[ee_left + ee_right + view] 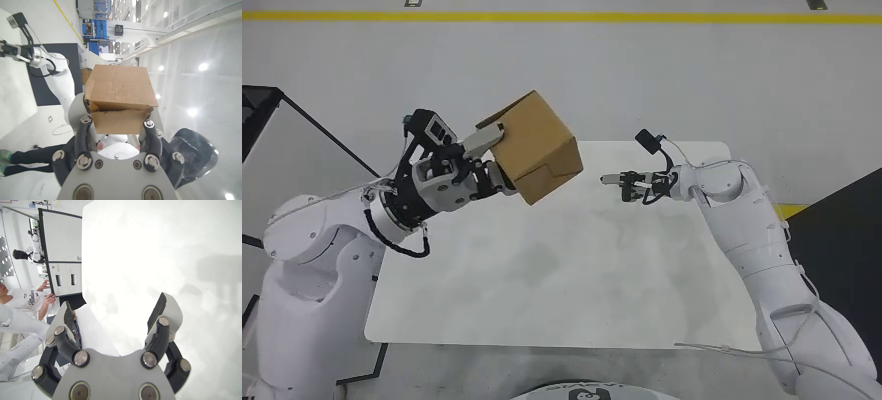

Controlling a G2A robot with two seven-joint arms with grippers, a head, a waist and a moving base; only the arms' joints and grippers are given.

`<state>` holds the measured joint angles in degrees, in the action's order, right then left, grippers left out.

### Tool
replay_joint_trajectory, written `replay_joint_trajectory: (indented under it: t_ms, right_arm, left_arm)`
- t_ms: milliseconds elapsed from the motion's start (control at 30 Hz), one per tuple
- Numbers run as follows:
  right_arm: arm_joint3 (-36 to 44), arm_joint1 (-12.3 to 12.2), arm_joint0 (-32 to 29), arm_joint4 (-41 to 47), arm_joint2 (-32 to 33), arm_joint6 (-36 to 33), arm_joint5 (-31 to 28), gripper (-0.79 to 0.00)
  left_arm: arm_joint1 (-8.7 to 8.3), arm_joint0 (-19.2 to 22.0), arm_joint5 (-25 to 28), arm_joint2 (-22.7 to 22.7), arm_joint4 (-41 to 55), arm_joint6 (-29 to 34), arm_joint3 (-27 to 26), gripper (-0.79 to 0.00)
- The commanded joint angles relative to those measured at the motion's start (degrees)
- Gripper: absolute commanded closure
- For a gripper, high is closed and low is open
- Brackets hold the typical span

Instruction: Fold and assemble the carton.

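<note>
The carton (537,145) is hanging in the air over the far left corner of the counter (572,270), clear of the surface and tilted, with one corner pointing down toward the counter. It is plain brown cardboard, standing squared up as a box. The left pincer (492,150) is gripping it at the end facing away from the counter's middle, with the left arm coming in from the counter's left side.

From the left wrist, the carton (119,89) is showing one broad panel and, nearer the pincer, a flap lying folded across the end — a dark, ragged gap is running between the two. The left pincer (119,121) is clamping that end, with its fingers (149,128) pressing against the cardboard on either side.

The right pincer (614,182) is hovering over the far part of the counter, toward its right side, pointing at the carton and standing apart from it. From the right wrist, the right pincer (115,306) is standing wide open — its ribbed pads (157,309) are facing each other above the white counter (141,247).
</note>
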<state>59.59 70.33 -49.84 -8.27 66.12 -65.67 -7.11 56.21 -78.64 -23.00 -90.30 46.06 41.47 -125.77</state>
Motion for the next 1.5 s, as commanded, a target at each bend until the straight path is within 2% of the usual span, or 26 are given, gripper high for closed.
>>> replay_joint_trajectory:
  t_ms: [0, 133, 200, 267, 367, 600, 667, 733, 967, 1033, 1133, 1233, 1300, 1367, 1400, 1467]
  right_arm:
    - [0.00, 0.00, 0.00, 0.00, 0.00, 0.00, 0.00, -0.785]
    - [0.00, 0.00, 0.00, 0.00, 0.00, 0.00, 0.00, -0.785]
    - [0.00, 0.00, 0.00, 0.00, 0.00, 0.00, 0.00, -0.785]
    - [0.00, 0.00, 0.00, 0.00, 0.00, 0.00, 0.00, -0.785]
    - [0.00, 0.00, 0.00, 0.00, 0.00, 0.00, 0.00, -0.785]
    - [0.00, 0.00, 0.00, 0.00, 0.00, 0.00, 0.00, -0.785]
    - [0.00, 0.00, 0.00, 0.00, 0.00, 0.00, 0.00, -0.785]
    - [0.00, 0.00, 0.00, 0.00, 0.00, 0.00, 0.00, -0.785]
    - [0.00, 0.00, 0.00, 0.00, 0.00, 0.00, 0.00, -0.785]
    - [0.00, 0.00, 0.00, 0.00, 0.00, 0.00, 0.00, -0.785]
    - [0.00, 0.00, 0.00, 0.00, 0.00, 0.00, 0.00, -0.785]
    - [0.00, 0.00, 0.00, 0.00, 0.00, 0.00, 0.00, -0.785]
    - [0.00, 0.00, 0.00, 0.00, 0.00, 0.00, 0.00, -0.785]
    - [0.00, 0.00, 0.00, 0.00, 0.00, 0.00, 0.00, -0.785]
    - [0.00, 0.00, 0.00, 0.00, 0.00, 0.00, 0.00, -0.785]
    - [0.00, 0.00, 0.00, 0.00, 0.00, 0.00, 0.00, -0.785]
  left_arm:
    - [0.00, 0.00, -0.15, -0.01, 0.18, -0.17, -0.03, 0.000]
    - [0.00, 0.00, -0.15, -0.01, 0.18, -0.17, -0.03, 0.000]
    - [-0.16, -0.22, -0.07, 0.29, -2.76, 0.31, -0.33, 0.000]
    - [-0.24, -0.08, 2.28, 0.00, -5.32, 0.40, 0.16, 0.000]
    - [-0.86, 0.96, 4.25, -0.35, -15.52, 2.36, 0.25, 0.000]
    - [-2.03, 3.78, 8.21, -0.60, -32.01, 7.53, -1.15, 0.000]
    - [-2.45, 4.90, 11.27, -0.46, -37.27, 10.29, -2.59, 0.000]
    - [-2.57, 5.35, 13.17, -0.39, -39.04, 10.79, -2.24, 0.000]
    - [-2.57, 5.35, 13.17, -0.39, -39.04, 10.79, -2.24, 0.000]
    - [-3.27, 5.18, 18.68, 0.34, -50.11, 14.86, -4.02, 0.000]
    - [-3.18, 4.41, 25.73, 1.17, -50.37, 12.47, -3.36, 0.000]
    - [-3.59, 3.70, 36.38, 1.38, -59.27, 12.68, -2.50, 0.000]
    - [-3.41, 2.37, 42.28, 1.83, -58.81, 8.01, -1.10, 0.000]
    - [-3.53, 1.69, 46.98, 1.57, -62.44, 7.11, 0.00, 0.000]
    - [-3.50, 1.07, 48.76, 1.89, -63.04, 5.88, 0.44, 0.000]
    - [-3.37, 0.35, 48.41, 2.13, -62.65, 3.65, 1.03, 0.000]
